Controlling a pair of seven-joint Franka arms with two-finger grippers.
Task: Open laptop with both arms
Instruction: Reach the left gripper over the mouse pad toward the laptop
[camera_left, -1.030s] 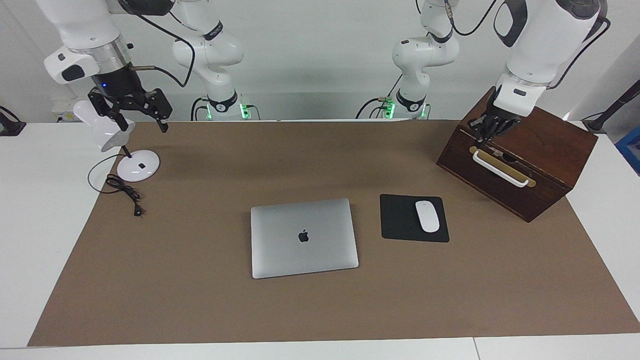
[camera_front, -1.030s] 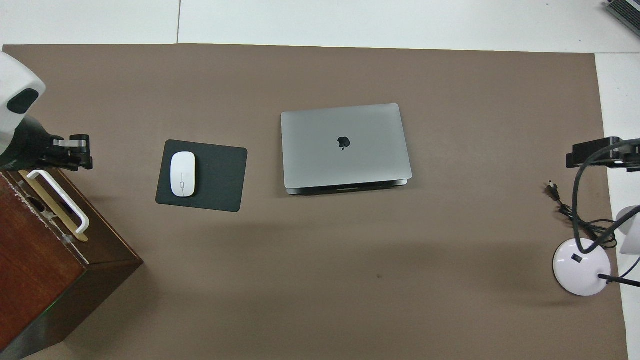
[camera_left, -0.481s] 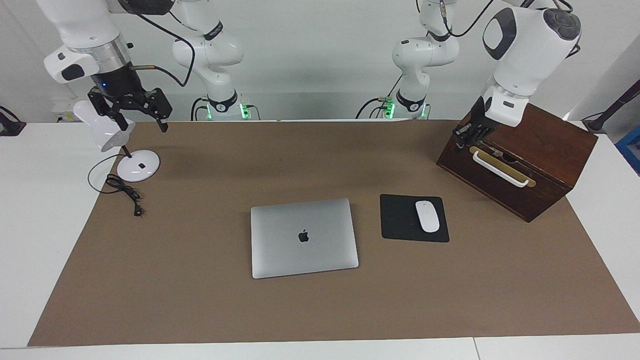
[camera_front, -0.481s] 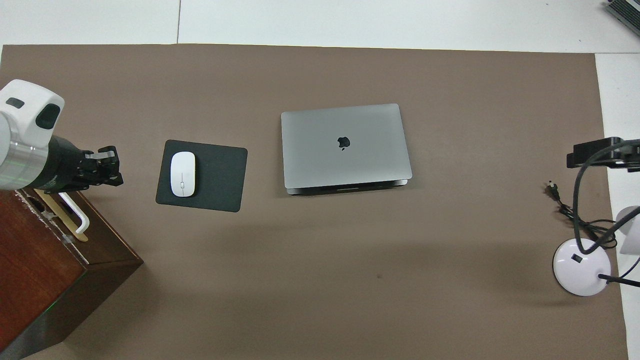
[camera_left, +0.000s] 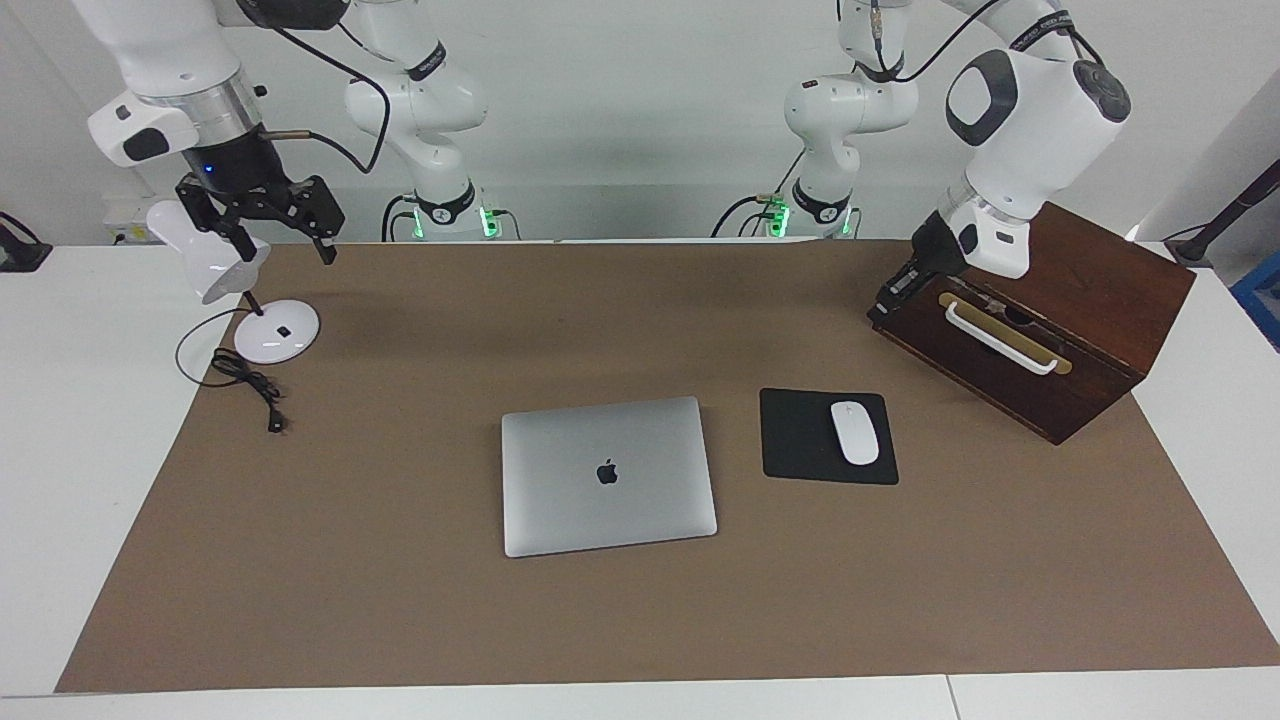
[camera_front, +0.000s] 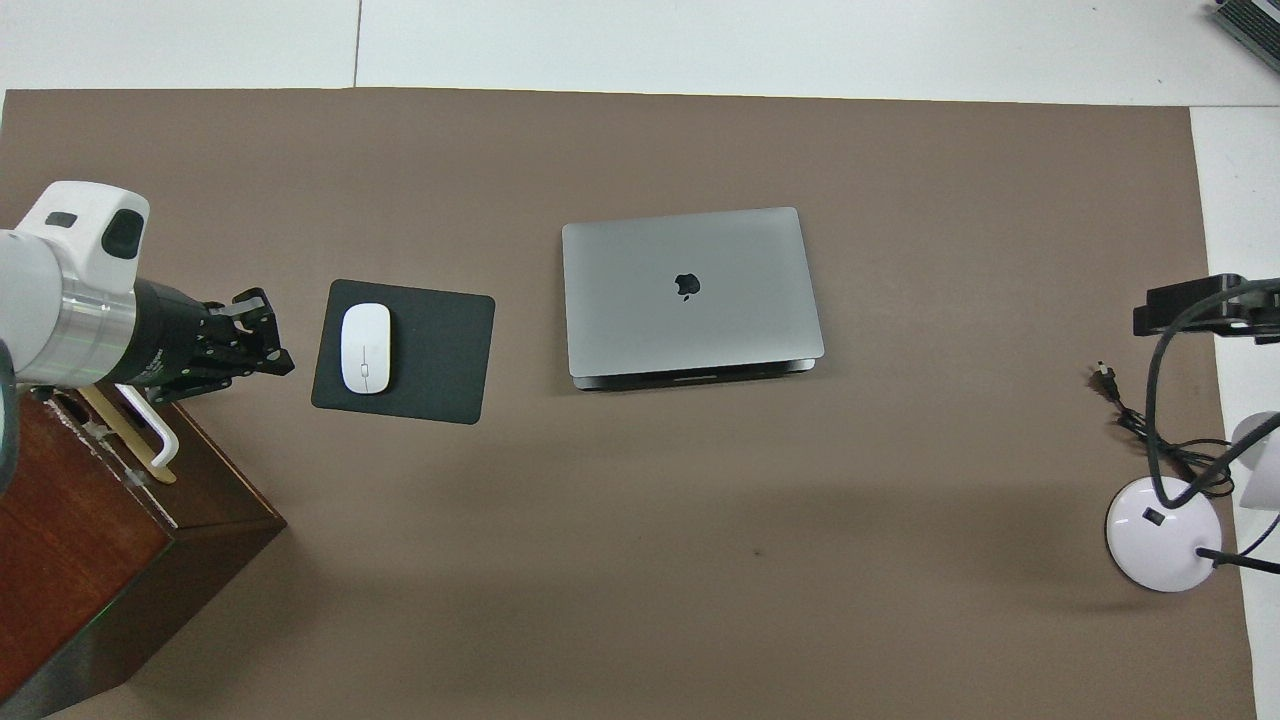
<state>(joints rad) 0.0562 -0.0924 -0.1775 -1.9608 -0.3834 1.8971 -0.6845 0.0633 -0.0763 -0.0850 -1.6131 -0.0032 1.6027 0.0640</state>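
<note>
The laptop (camera_left: 608, 475) (camera_front: 690, 290) lies closed on the brown mat in the middle of the table, lid up with the dark apple logo showing. My left gripper (camera_left: 890, 298) (camera_front: 272, 335) is open and empty. It hangs in the air by the corner of the wooden box (camera_left: 1040, 320), between the box and the mouse pad (camera_front: 430, 350), well apart from the laptop. My right gripper (camera_left: 285, 240) (camera_front: 1180, 305) is open and empty, held up over the mat's edge by the lamp at the right arm's end of the table.
A white mouse (camera_left: 854, 432) (camera_front: 365, 347) lies on the black mouse pad (camera_left: 800, 435) beside the laptop. The wooden box (camera_front: 90, 540) has a white handle (camera_left: 1000, 340). A white desk lamp (camera_left: 275, 330) (camera_front: 1160, 545) and its black cable (camera_left: 250, 385) stand under the right gripper.
My left gripper has swung off the box's handle toward the mouse pad and the table's middle, turning as it went. The right arm and the laptop have not moved.
</note>
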